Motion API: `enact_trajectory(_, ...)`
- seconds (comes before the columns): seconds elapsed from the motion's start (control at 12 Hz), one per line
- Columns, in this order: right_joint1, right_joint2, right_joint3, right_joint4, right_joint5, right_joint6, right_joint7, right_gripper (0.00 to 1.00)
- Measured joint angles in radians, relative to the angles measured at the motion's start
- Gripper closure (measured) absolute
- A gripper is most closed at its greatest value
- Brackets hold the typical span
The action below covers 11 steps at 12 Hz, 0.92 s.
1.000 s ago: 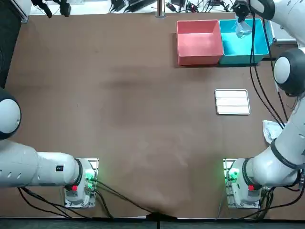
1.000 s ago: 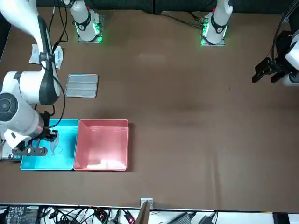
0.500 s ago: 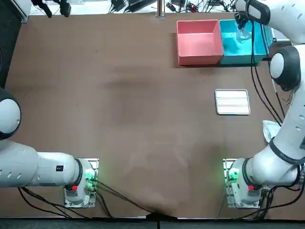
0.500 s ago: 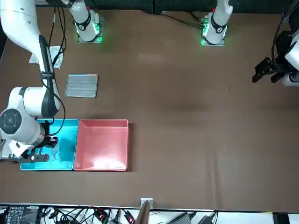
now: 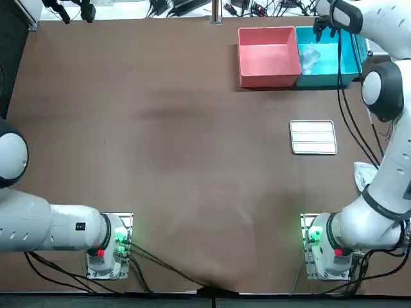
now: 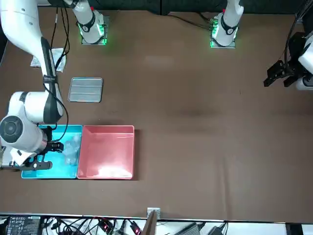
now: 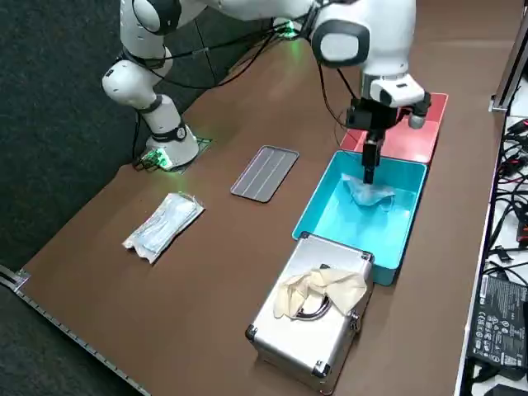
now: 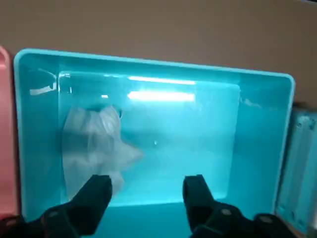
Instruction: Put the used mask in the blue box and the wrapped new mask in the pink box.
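The right pincer (image 8: 146, 182) hangs just above the blue box (image 8: 153, 62), its two fingers spread well apart with nothing between them, so it has hold of nothing; that wide gap suits a drop into the box rather than a grasp. Below the fingers lies the used mask (image 8: 94, 148), a crumpled pale heap on the box floor, on the side nearer the pink box (image 5: 266, 78) and apart from both fingertips. It rests wholly inside the walls, so I judge that half of the task done. In the side view the pincer points straight down over the middle of the box, which keeps it off the walls for a lift straight up. The pink box stands touching the blue one, side by side at the far edge of the bench (image 5: 160, 128), and seems empty. The wrapped new mask (image 7: 163, 224) lies flat near the bench's right edge, well apart from both boxes, with a grey ribbed tray (image 7: 264, 173) lying roughly between; it is not yet in the pink box, and I take it as the next thing to fetch. Just beside the blue box, on its outer side, sits a silver case (image 7: 297, 340) with pale gloves (image 7: 318, 289) on its lid; a low swing that way could clip it, so rising first seems wise
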Motion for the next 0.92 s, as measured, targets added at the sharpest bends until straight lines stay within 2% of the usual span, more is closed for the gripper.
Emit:
enact_trajectory(0.08,0.000,-0.019,0.002,0.011,0.000,-0.052,0.000,0.07)
enact_trajectory(0.17,0.001,-0.047,0.006,0.018,0.000,-0.129,0.000,0.00)
enact_trajectory(0.33,0.003,-0.116,0.015,0.012,0.000,-0.277,0.000,0.00)
enact_trajectory(0.5,0.004,-0.198,0.019,-0.043,0.001,-0.358,-0.001,0.00)
enact_trajectory(0.75,-0.007,-0.330,0.014,-0.197,0.002,-0.390,-0.001,0.00)
enact_trajectory(0.92,-0.048,-0.414,0.009,-0.307,0.002,-0.392,-0.001,0.01)
